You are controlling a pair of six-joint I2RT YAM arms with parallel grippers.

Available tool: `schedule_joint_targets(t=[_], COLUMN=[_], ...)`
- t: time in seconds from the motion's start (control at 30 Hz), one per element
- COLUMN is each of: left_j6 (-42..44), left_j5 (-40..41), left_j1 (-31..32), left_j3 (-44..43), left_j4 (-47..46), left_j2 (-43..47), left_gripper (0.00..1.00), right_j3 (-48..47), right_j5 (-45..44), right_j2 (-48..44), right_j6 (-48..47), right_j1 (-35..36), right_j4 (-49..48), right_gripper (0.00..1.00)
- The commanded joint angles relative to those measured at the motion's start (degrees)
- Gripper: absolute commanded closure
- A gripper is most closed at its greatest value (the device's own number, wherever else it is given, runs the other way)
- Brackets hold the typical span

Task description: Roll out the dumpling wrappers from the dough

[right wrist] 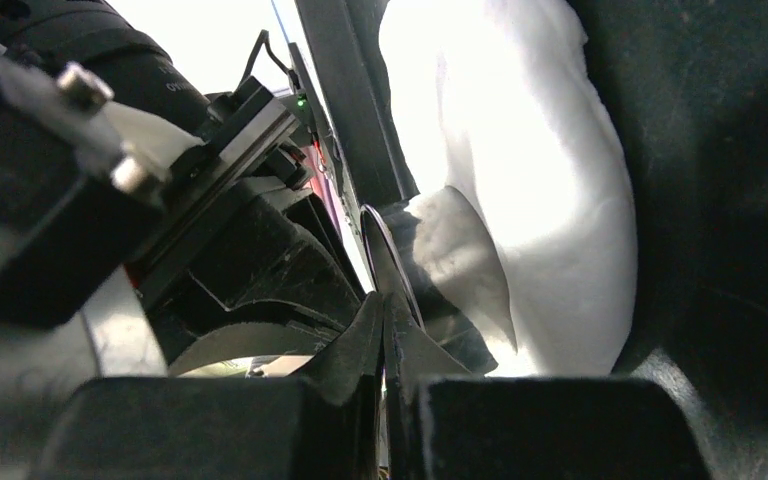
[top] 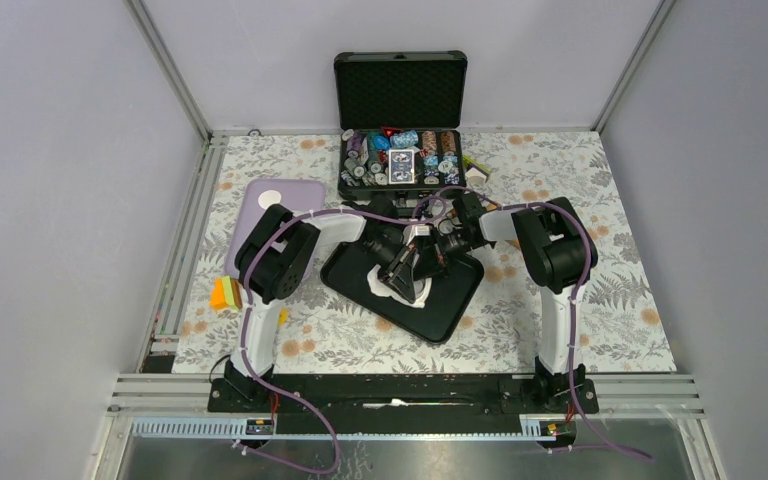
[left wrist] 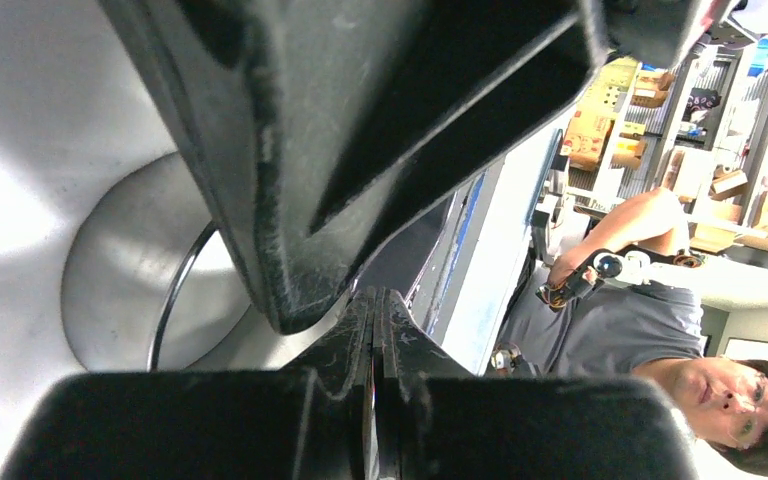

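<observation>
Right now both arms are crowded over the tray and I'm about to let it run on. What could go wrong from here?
The shut left gripper and shut right gripper sit almost against each other over the black tray, so they could collide. The soft dough lies right under them; a sideways drag may tear or bunch it. The tray lies askew on the floral cloth, so a push might slide it.

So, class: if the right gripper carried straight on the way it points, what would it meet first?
Probably the thin metal rim just past the shut tips of the right gripper, then the white dough on the black tray; depth is unclear.
</observation>
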State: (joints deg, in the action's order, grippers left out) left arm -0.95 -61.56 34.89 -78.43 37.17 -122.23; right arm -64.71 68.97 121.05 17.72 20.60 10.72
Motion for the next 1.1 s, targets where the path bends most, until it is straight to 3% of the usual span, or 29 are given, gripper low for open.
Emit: schedule_joint_targets(t=[0.0,0.27,0.5,0.6,0.73,1.07], left_j6=[1.13,1.31,2.9,4.19,6.39,9.86], left_j5=[12.08,12.7,10.02,9.71,10.26,11.77], left_j1=[-1.41,-0.87,-0.18,-0.18,-0.46,-11.69], left_j3=[0.3,1.4,0.31,-0.26,-1.78,-1.69], left_j4=[-0.91,-3.01,-3.26,-2.77,-0.15,4.46], left_j2=[-4.14,0.55,7.77,12.06,16.74,23.42], left_gripper=[1.0,1.0,1.0,1.0,0.92,0.92], right_j3=[-0.68,-4.52,-6.5,-5.84,-4.9,-3.12], right_j5=[-6.31,-3.49,0.01,0.64,1.78,2.21], right_j2=[1.43,-3.95,-9.15,-10.57,-9.76,-5.6], right_j6=[-4.48,-6.44,-4.49,-4.58,-4.86,-1.57], right_j1=[-0.03,0.01,-0.01,0.02,0.33,5.7], right_j4=[3.16,5.54,5.63,5.56,5.08,-0.11], right_gripper=[1.0,1.0,0.82,0.79,0.79,0.85])
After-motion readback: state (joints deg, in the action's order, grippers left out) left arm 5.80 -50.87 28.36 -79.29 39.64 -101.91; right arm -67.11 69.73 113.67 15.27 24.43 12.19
